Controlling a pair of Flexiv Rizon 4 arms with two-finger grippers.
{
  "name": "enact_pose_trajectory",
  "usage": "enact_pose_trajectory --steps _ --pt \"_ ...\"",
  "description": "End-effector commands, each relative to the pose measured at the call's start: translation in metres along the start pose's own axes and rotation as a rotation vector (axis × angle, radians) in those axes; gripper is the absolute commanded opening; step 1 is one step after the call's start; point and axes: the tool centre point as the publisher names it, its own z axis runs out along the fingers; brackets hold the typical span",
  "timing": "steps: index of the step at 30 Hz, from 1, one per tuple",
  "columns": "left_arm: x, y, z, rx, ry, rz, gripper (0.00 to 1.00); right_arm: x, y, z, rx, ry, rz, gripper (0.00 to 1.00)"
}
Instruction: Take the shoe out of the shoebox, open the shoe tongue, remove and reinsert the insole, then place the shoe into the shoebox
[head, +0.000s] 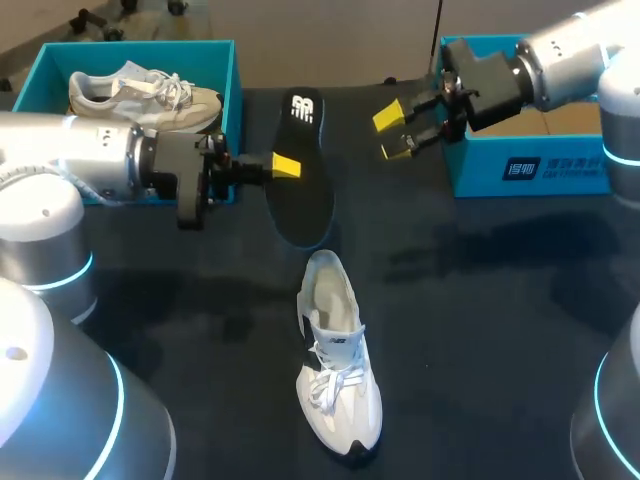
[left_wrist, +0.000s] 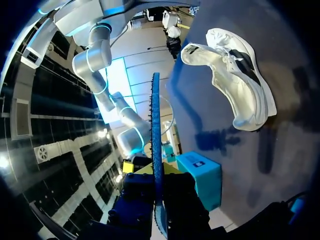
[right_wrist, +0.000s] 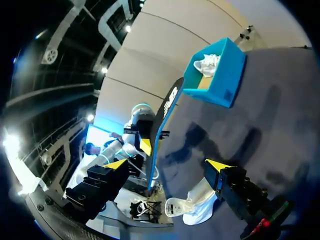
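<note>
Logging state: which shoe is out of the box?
The white shoe lying on the table; the other shoe sits inside the blue shoebox at the left.

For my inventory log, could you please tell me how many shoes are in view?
2: a beige shoe in the left box, a white shoe on the table. The right box's inside is partly hidden.

shoe (head: 338, 365): white, laced, upright on its sole on your table, out of the box
insole (head: 305, 200): black, out of the shoe, pinched by your left gripper (head: 285, 165)
shoebox (head: 480, 170): teal, open, far right
</note>
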Motion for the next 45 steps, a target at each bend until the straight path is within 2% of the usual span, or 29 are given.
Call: enact_pose_trajectory --steps 1,10,16,23,30,33,40,42,45 --pt "-0.002 -0.005 -0.001 -0.02 0.004 0.003 0.0 0.004 -0.001 0.003 0.016 -0.041 0.026 1.0" --pt "-0.001 -0.006 0.005 -0.042 0.002 -0.013 0.0 0.022 -0.008 0.0 0.003 -0.189 0.11 1.0" --pt "0.001 -0.005 0.007 -0.044 0.001 -0.04 0.0 0.029 -0.011 0.0 -0.006 -0.213 0.086 1.0" --pt "0.002 -0.001 0.0 -0.061 0.026 -0.168 0.0 0.021 -0.017 0.0 -0.021 -0.192 0.094 1.0" --pt "-0.015 -0.007 -0.015 -0.046 -0.011 -0.233 0.0 0.014 -0.017 -0.007 -0.071 -0.07 0.088 1.0" --pt "-0.019 -0.007 -0.017 -0.042 -0.013 -0.325 0.0 0.011 -0.017 -0.008 -0.075 -0.071 0.111 1.0" --pt "-0.02 0.0 -0.021 -0.005 -0.005 -0.832 0.0 0.011 -0.017 -0.008 -0.075 -0.071 0.111 1.0" --pt "-0.024 0.0 -0.021 -0.002 0.005 -0.911 0.0 0.011 -0.017 -0.008 -0.075 -0.071 0.111 1.0" --pt "-0.024 0.0 -0.021 -0.002 0.005 -0.911 0.0 0.011 -0.017 -0.008 -0.075 -0.071 0.111 1.0"
